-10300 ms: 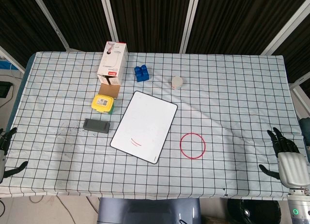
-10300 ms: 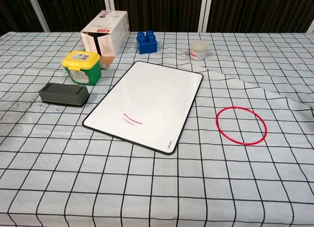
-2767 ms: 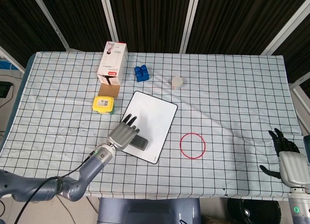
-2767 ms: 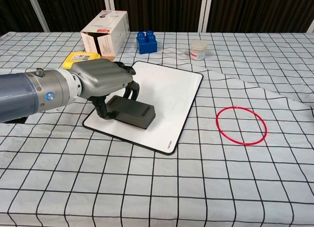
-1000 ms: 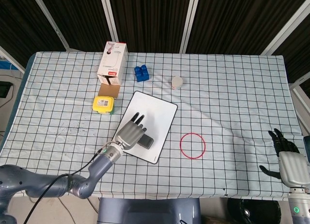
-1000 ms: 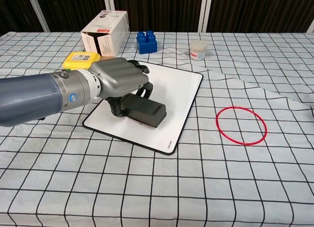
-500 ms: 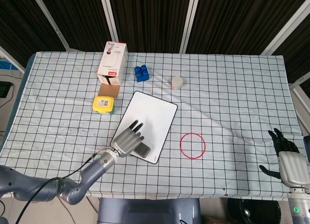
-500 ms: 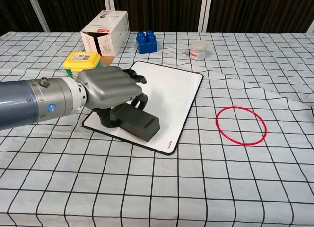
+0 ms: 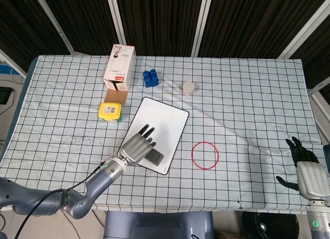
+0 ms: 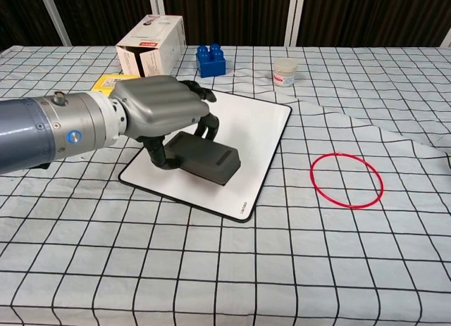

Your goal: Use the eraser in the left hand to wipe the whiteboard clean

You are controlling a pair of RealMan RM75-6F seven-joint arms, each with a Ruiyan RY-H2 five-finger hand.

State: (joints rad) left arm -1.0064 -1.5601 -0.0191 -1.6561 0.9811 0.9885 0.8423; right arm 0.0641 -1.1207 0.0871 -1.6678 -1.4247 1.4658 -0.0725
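Observation:
My left hand (image 9: 138, 146) (image 10: 163, 113) grips the dark grey eraser (image 9: 155, 157) (image 10: 206, 159) and holds it just above the near part of the white whiteboard (image 9: 166, 123) (image 10: 250, 129). The board lies tilted on the checked cloth, black-edged, and its visible surface looks white; the patch under the hand and eraser is hidden. My right hand (image 9: 306, 172) rests at the table's near right corner, fingers apart, holding nothing; it shows only in the head view.
A yellow-lidded tub (image 9: 110, 111) (image 10: 106, 80) sits left of the board. Behind it stands a white and red carton (image 9: 119, 67) (image 10: 151, 46), with a blue brick (image 9: 150, 77) (image 10: 211, 60) and a small jar (image 9: 188, 87) (image 10: 285, 71) further right. A red ring (image 9: 205, 155) (image 10: 347, 179) lies right of the board.
The left hand moved the eraser to and fro over the board's near end: back toward me half a second ago, now a little forward and right again. The red marks seen earlier no longer show.

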